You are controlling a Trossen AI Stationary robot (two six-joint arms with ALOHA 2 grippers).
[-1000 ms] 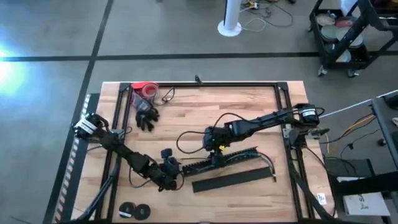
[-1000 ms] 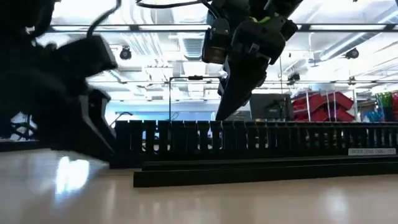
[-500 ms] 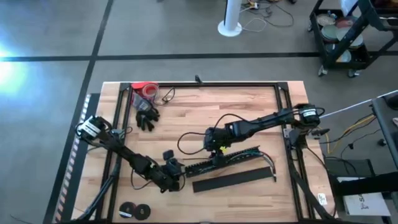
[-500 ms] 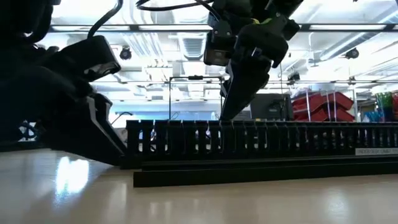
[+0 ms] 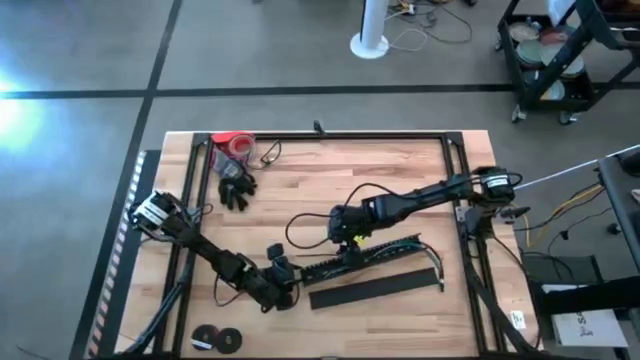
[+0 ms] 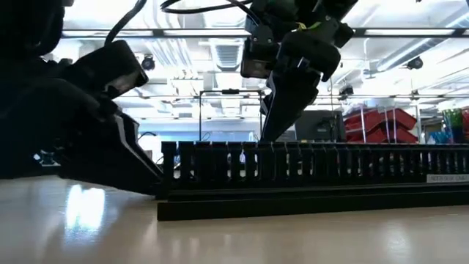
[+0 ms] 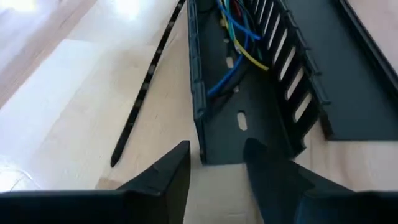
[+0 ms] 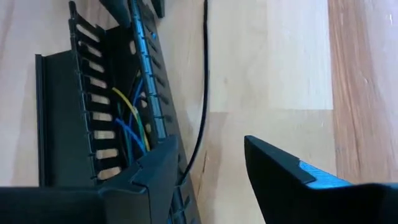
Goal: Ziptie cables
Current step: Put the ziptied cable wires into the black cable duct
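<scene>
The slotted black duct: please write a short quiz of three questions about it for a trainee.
1. True or false: blue and yellow wires lie inside the slotted black plastic duct.
2. The left gripper is at the duct's: A) end; B) middle; C) nowhere near it.
3. Are the fingers of the right gripper, above the duct, open or shut?

Key: 1 true; 2 A; 3 open.

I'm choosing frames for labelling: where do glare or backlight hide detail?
High view: a bright patch washes out the floor at the left edge. Low view: bright ceiling lights silhouette the black slotted cable duct, and glare streaks the wooden table. Left wrist view: glare bleaches the tabletop; the blue and yellow wires stay clear.
</scene>
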